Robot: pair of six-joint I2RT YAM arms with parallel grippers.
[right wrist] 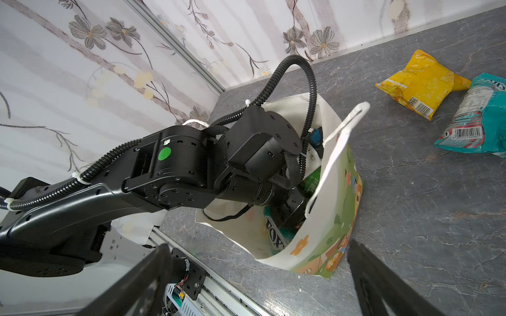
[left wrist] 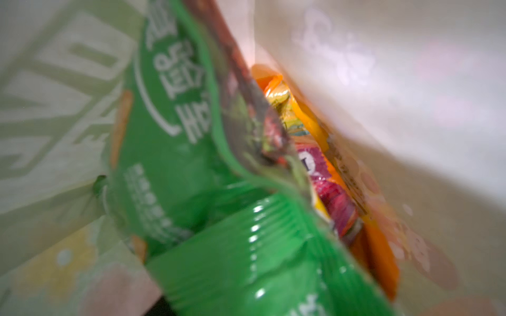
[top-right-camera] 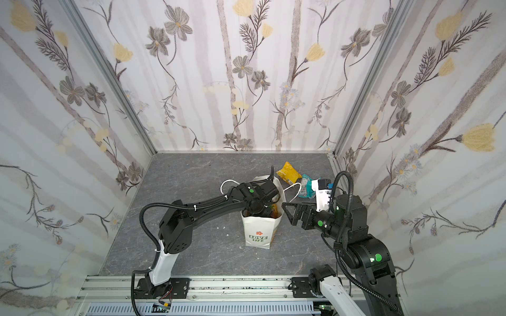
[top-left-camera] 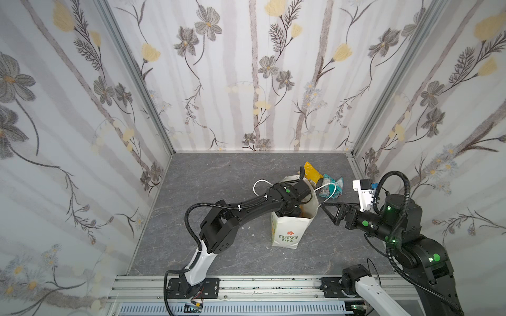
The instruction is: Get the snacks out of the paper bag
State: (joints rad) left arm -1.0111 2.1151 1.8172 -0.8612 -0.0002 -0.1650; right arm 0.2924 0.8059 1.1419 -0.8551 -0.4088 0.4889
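Inside the paper bag (top-left-camera: 284, 232), your left gripper (right wrist: 291, 202) sits by a green packet (left wrist: 175, 164); its grip I cannot tell. Your right gripper (top-left-camera: 325, 206) is spread wide, holding nothing.

Both top views look down from high at the front on the whole table (top-left-camera: 219, 191), the left wrist view sits blurred-close inside the paper bag (left wrist: 410, 82), and the right wrist view faces that bag from just beside.
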